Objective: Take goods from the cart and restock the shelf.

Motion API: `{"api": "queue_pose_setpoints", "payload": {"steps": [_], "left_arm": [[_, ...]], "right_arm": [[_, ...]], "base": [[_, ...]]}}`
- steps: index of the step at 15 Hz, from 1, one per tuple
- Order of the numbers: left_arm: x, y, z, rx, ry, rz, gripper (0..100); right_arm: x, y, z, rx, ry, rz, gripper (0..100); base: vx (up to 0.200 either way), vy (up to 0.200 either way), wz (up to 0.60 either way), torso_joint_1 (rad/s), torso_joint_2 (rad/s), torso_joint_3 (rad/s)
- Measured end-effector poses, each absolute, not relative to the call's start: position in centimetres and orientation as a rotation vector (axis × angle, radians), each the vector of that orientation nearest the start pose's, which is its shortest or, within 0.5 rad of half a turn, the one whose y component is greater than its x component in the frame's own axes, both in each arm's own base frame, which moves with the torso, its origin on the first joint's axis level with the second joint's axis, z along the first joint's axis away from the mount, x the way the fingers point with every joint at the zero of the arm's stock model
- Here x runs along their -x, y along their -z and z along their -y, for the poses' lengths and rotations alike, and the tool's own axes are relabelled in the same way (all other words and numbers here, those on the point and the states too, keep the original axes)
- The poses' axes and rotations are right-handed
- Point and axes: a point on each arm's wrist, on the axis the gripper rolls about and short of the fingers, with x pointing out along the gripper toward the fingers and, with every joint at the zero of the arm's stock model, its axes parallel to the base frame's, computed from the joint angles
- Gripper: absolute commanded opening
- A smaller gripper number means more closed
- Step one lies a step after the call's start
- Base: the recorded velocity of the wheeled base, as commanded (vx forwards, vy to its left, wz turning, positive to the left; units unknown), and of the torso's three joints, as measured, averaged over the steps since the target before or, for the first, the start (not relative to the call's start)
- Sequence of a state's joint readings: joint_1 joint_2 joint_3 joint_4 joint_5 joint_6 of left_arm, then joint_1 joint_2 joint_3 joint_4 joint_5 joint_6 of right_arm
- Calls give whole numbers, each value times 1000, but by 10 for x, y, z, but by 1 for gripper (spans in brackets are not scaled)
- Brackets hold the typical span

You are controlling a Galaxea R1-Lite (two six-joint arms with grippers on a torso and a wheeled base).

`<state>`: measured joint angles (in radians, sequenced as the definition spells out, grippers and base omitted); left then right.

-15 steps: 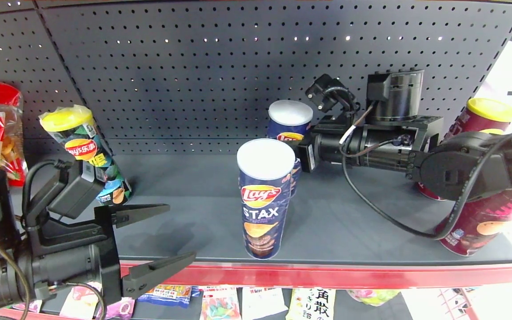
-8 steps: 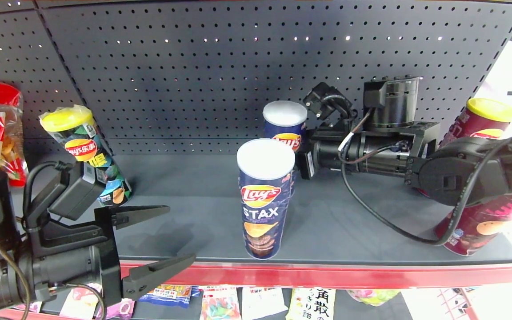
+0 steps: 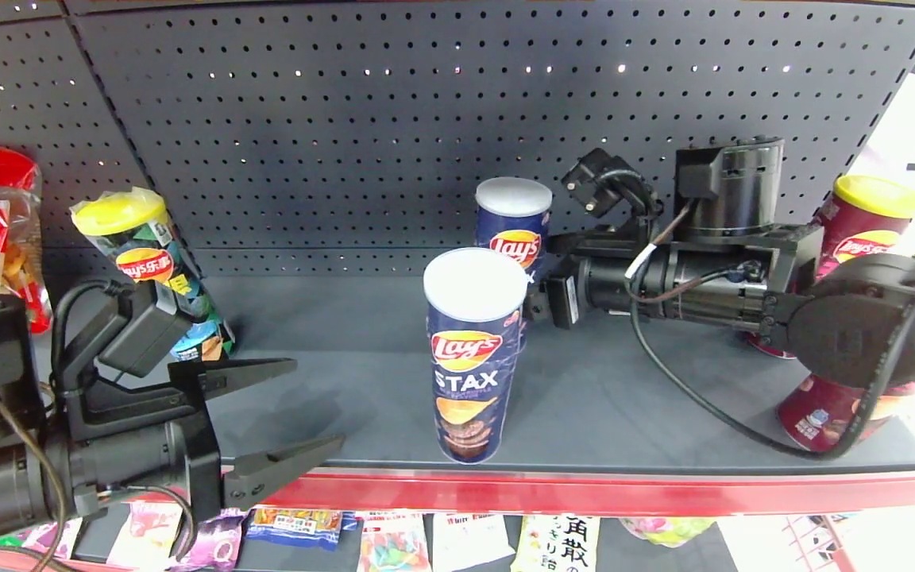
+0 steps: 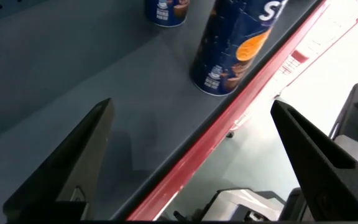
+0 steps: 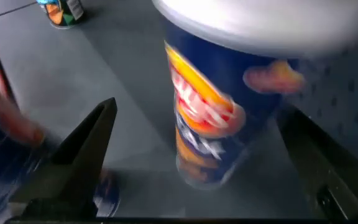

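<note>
Step judged: placing stage, rear blue can (image 3: pixel 513 218) upright on shelf (image 3: pixel 584 397), near the back panel, just behind front blue can (image 3: pixel 473 357). Right hand (image 5: pixel 194 115) spread wide, fingers either side of rear can w/ gaps, no contact seen. Left hand (image 3: pixel 318 403) wide, empty, at the shelf's front edge. Next move req'd: back the right hand out straight, clear of both cans.

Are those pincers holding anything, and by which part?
Nothing is held. The left pincer is open and empty; the right pincer is open around the rear blue can, not gripping it.
</note>
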<state>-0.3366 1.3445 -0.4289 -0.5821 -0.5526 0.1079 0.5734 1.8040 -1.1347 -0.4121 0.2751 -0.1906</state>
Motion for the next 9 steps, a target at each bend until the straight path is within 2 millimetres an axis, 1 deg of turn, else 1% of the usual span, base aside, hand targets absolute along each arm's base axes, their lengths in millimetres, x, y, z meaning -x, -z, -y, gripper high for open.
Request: {"api": "queue_pose_setpoints", "payload": {"steps": [5, 7, 9], "left_arm": [[-200, -162, 82, -91, 901, -318, 100], [-210, -155, 85, -126, 914, -333, 100], [-220, -147, 90, -154, 931, -353, 100]], "right_arm": [[-257, -210, -165, 202, -821, -241, 100], [-243, -207, -154, 204, -797, -256, 100], [-225, -205, -143, 206, -792, -266, 100]], "base": [[0, 0, 0, 0, 0, 0], [0, 0, 0, 0, 0, 0], [0, 0, 0, 0, 0, 0]]}}
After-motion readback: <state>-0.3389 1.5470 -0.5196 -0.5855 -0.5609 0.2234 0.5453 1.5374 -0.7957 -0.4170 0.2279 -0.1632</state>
